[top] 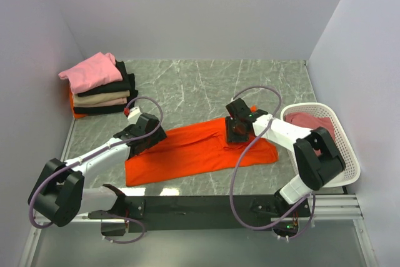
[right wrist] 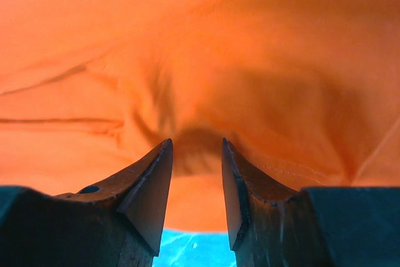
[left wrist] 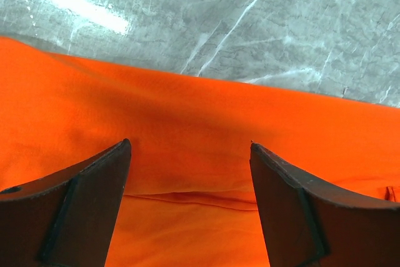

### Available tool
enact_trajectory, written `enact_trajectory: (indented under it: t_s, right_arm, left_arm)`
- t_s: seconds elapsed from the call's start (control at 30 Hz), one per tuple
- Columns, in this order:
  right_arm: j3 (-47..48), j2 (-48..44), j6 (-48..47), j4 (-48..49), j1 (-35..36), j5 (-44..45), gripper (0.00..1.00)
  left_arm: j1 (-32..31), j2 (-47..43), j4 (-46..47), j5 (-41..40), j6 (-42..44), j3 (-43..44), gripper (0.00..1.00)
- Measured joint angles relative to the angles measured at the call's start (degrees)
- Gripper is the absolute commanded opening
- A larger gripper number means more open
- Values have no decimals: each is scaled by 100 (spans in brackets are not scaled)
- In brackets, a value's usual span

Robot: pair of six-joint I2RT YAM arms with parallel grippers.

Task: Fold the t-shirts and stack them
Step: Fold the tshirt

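Across the middle of the top view lies the orange t-shirt [top: 200, 151], folded into a long strip on the grey marble-patterned table [top: 200, 85], running from lower left up toward the right. At the strip's left end sits the left gripper [left wrist: 189, 147]. Its wrist view shows the fingers spread wide just above the cloth with nothing between them, a seam fold running below and bare table along the top of that frame.

The right gripper [right wrist: 196, 145] is at the strip's upper edge, right of centre. Its fingers stand close together with a narrow gap, and creases in the cloth gather toward that gap; I cannot tell whether any cloth is pinched.

In the upper left sits a stack of folded shirts with a pink t-shirt [top: 92, 72] on top, over black [top: 119, 85] and beige [top: 103, 99] ones. At the right edge, a white lattice basket [top: 350, 154] holds a dusty rose t-shirt [top: 309, 120].
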Motion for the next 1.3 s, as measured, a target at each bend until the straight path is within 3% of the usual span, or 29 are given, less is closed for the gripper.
enact_trajectory:
  t_s: [0.7,1.07,1.3]
  right_arm:
    - [-267,-1473,437,-527,66,125,45]
    - [-254,-293,468,-184,-101,374,45]
    - [-393,-120,531,-129,-140,476,45]
  left_arm:
    - [-4,83,24,-98,48,-11,84]
    - [-9,431,291,-94,125,-164,83]
    - [-9,111,638,-20,125,-507,83]
